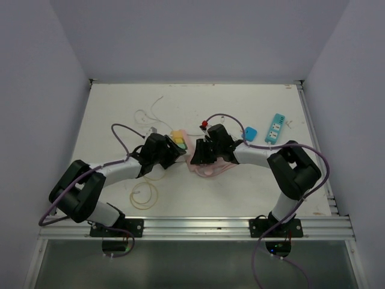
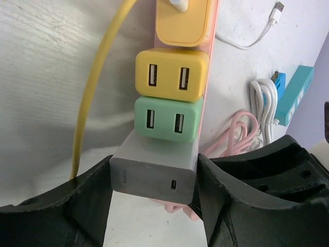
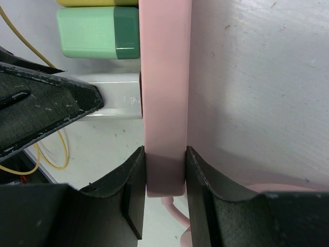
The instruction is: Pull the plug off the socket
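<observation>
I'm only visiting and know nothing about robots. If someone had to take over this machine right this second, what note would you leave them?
Left gripper: jaws closed on the two sides of the grey plug.
Right gripper: jaws closed on the end of the pink power strip.
Where things are: the grey plug sits in the strip's end socket, next to the green charger, then the yellow charger.
Done: both grasps look set.
Left: the grey plug is not yet out. Probably pull it straight away from the strip while the right gripper holds the strip down.
</observation>
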